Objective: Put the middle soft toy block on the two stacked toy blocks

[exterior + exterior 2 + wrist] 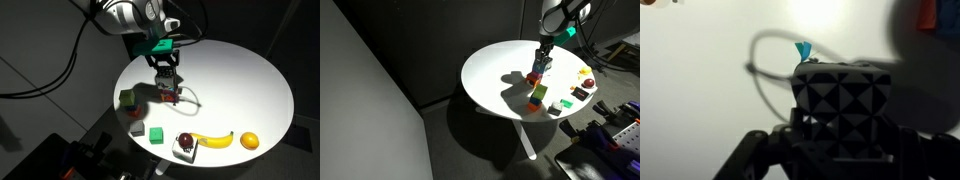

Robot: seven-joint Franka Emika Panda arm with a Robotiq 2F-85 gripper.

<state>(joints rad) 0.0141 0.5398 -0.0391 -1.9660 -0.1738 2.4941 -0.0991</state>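
The checkered black-and-white soft block (840,95) fills the lower middle of the wrist view, between my gripper's (840,150) dark fingers. In both exterior views the gripper (167,76) (542,63) hangs over the round white table (245,80). It is opening around the block directly above the stack. The stacked blocks (168,97) (533,79) show as a red and pink patch just under the fingers. Whether the checkered block touches the stack cannot be told.
A green-topped block (128,98), a plain green cube (157,133) and a pale block (137,127) stand nearby. A white block with a dark red round thing (185,144), a banana (215,140) and an orange fruit (249,141) lie near the table edge. A thin loop of shadow lies on the table.
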